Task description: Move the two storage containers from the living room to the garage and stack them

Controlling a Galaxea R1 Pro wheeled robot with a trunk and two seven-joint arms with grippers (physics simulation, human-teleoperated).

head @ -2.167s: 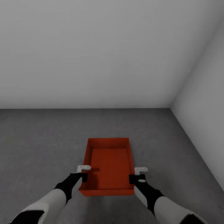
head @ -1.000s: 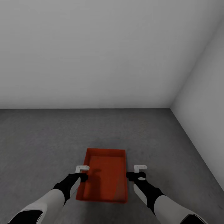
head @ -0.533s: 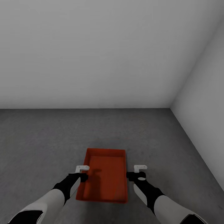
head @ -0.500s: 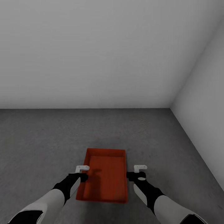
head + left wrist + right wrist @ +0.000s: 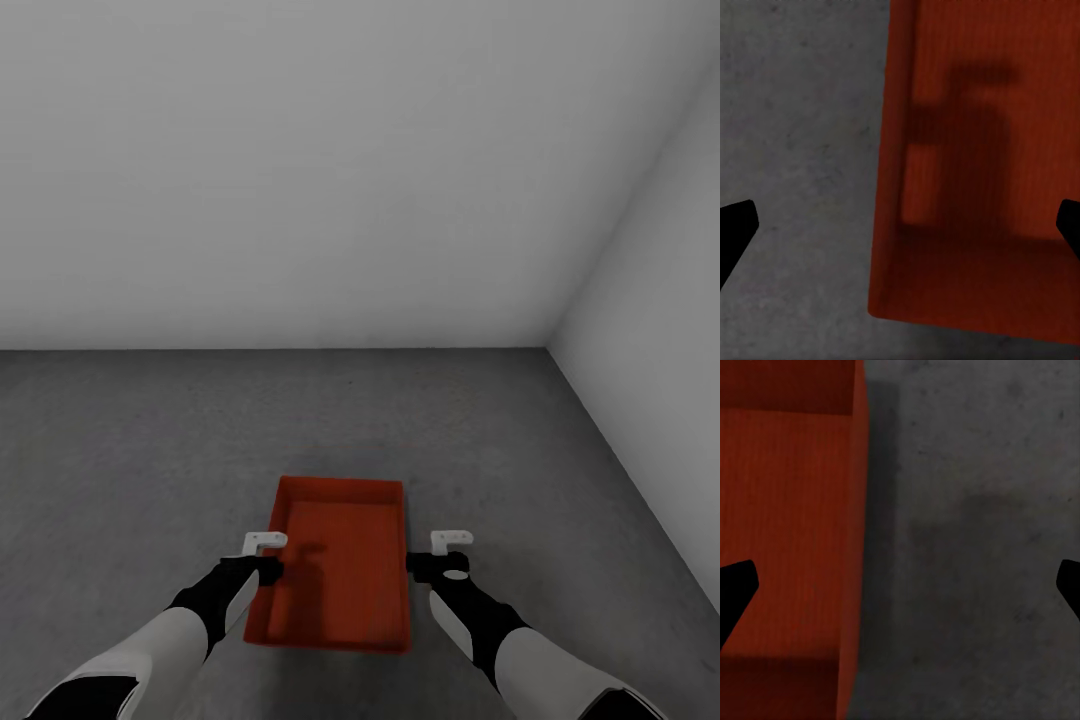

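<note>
Both grippers, left gripper (image 5: 268,556) and right gripper (image 5: 440,555), hang spread wide with nothing held, straddling the side walls of the orange bin (image 5: 338,560) resting below on the concrete floor (image 5: 120,450). First bin looks placed; next, fetching the second bin for stacking.

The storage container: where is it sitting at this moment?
In the head view, the storage container rests on the grey concrete floor, low and centre, between the open left hand and the open right hand.
</note>
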